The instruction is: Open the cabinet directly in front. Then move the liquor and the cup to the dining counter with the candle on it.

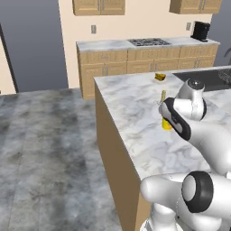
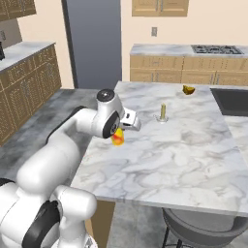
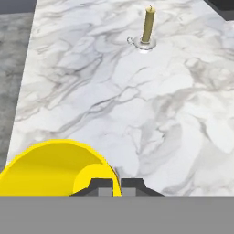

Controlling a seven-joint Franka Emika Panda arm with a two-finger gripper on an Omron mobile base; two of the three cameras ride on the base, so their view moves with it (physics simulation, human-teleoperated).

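Yellow and bright, the cup [image 3: 55,169] sits right at the jaws [image 3: 116,186] in the hand view, its open rim facing the camera and the two dark tips clenched on its wall. From the right base view the cup [image 2: 117,137] hangs just under the hand, low over the near left part of the desk [image 2: 193,160]; whether it touches the marble I cannot tell. In the left base view the cup [image 1: 167,123] peeks out beside the dark wrist.

The candle [image 3: 147,26] stands upright on its small clear base, well apart from the cup, farther across the white-grey veined top. It shows as well in the right base view [image 2: 163,112] and the left one [image 1: 163,95].

Near the far edge of the desk lies a small yellow wedge-shaped thing [image 2: 188,89]. Beyond it, a stove top [image 2: 216,49] is set in the far counter along the wall.
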